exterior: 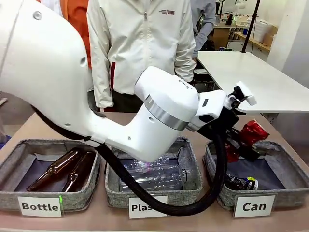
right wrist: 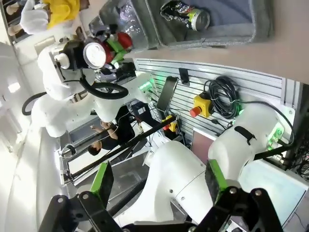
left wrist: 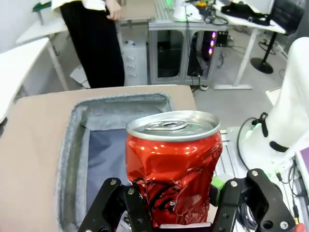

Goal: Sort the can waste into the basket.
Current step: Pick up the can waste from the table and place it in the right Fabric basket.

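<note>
- The left end effector (left wrist: 171,212) is clamped on the red can (left wrist: 173,164), its black fingers (left wrist: 135,208) pressing the crumpled lower body from both sides; the silver top faces up in the left wrist view.
- In the front view the left arm reaches across from 9 o'clock to the 3 o'clock side, and the red can (exterior: 252,131) hangs in the air above the far edge of the basket (exterior: 289,193) marked "Can".
- Seen from the left wrist, the grey basket (left wrist: 72,145) lies under and behind the red can, at about 10 o'clock from it, with its dark base showing.
- The dark can (exterior: 241,183) with green-yellow print lies on its side inside the "Can" basket, near the front wall, at roughly 7 o'clock from the red can.
- The right end effector (right wrist: 159,186) stands wide apart with nothing between its green pads (right wrist: 102,180); it is turned away from the desk (exterior: 29,126).
- In the right wrist view the dark can (right wrist: 187,14) shows at 12 o'clock, lying in the basket (right wrist: 241,35).
- The "Plastic" basket (exterior: 186,150) in the middle holds clear plastic bottles (exterior: 154,176).
- The "Bottle" basket (exterior: 14,157) at 9 o'clock holds two brown glass bottles (exterior: 53,170) side by side.
- A person (exterior: 140,43) in a white jacket stands at the far side of the desk, at 12 o'clock.
</note>
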Action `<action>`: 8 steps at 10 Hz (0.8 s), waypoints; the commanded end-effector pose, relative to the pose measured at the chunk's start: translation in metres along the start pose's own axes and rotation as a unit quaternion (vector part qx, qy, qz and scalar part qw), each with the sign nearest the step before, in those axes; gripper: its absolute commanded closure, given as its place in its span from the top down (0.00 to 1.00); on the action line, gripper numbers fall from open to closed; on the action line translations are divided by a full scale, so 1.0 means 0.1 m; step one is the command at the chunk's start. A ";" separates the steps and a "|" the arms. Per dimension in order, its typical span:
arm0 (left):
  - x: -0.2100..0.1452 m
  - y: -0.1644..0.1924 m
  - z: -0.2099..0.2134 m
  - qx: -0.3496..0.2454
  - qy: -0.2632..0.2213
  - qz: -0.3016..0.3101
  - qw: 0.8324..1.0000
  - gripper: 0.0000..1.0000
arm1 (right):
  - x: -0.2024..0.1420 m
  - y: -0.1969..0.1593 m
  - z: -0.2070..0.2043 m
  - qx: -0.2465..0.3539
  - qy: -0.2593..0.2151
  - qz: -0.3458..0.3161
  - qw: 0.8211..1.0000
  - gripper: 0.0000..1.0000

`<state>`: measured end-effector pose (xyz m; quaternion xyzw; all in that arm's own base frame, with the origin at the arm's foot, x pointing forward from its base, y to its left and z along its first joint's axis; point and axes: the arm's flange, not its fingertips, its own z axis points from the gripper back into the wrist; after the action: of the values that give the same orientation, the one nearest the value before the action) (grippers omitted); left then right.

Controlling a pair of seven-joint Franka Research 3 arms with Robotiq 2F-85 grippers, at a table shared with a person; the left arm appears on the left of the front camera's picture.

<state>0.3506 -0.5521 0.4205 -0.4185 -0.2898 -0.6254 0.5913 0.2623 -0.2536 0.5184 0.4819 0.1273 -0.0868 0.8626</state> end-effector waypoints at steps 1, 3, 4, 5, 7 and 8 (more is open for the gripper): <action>0.02 0.16 -0.09 -0.031 -0.002 -0.031 0.999 0.00 | 0.00 0.08 0.01 0.013 -0.008 -0.002 1.000 1.00; 0.04 0.28 -0.17 -0.031 0.003 -0.029 0.999 0.00 | 0.00 0.08 0.01 0.013 -0.008 -0.002 1.000 1.00; 0.04 0.29 -0.20 -0.031 0.004 -0.029 0.999 0.00 | 0.00 0.08 0.01 0.013 -0.008 -0.002 1.000 1.00; 0.02 0.28 -0.22 -0.022 0.001 -0.032 0.999 0.40 | 0.00 0.08 0.01 0.013 -0.008 -0.002 1.000 1.00; -0.01 0.35 -0.27 -0.001 -0.005 -0.033 0.999 0.98 | 0.00 0.08 0.01 0.013 -0.008 -0.002 1.000 1.00; -0.01 0.35 -0.27 -0.001 -0.005 -0.033 0.999 0.98 | 0.00 0.08 0.01 0.013 -0.008 -0.002 1.000 1.00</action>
<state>0.3797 -0.5733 0.4023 -0.4159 -0.2940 -0.6442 0.5707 0.2636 -0.2528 0.5197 0.4861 0.1227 -0.0855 0.8610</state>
